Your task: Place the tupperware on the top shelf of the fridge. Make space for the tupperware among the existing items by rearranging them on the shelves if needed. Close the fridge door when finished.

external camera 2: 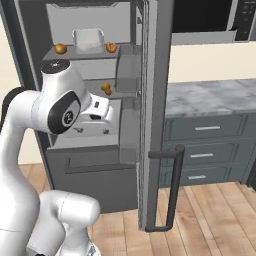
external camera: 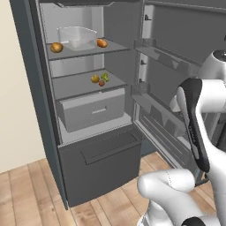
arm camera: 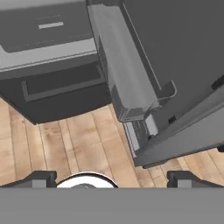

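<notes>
Nearest the hand camera, the pincer (arm camera: 111, 179) had its two dark tips spread wide at 6 o'clock with nothing between them, hanging over the wooden floor (arm camera: 74, 135) before the fridge (external camera: 44, 110). Its lower drawer front (arm camera: 61, 83) lay at 10 o'clock in that view, and the bottom rack ledge (arm camera: 127, 74) of the fridge door (arm camera: 175, 52) ran toward 12 o'clock.

From the left base camera, the tupperware (external camera: 77, 37) sat on the top shelf (external camera: 119, 46), pushed toward the back wall, upright and open-topped; its contents could not be made out. At its 9 o'clock, just beside it, lay an orange-brown fruit (external camera: 56, 47); at its 3 o'clock another orange fruit (external camera: 102, 43), close by. On the lower shelf (external camera: 70, 88) at 6 o'clock of the tub lay a small cluster: a yellow piece (external camera: 95, 78), a green piece (external camera: 105, 76) and a red piece (external camera: 101, 83), touching or nearly so. Beneath it sat the grey fridge drawer (external camera: 92, 109).

The door stood wide open. From the right base camera its long bar handle (external camera 2: 172, 190) showed at 5 o'clock, with a marbled tabletop (external camera 2: 210, 95) beyond at 3 o'clock.
</notes>
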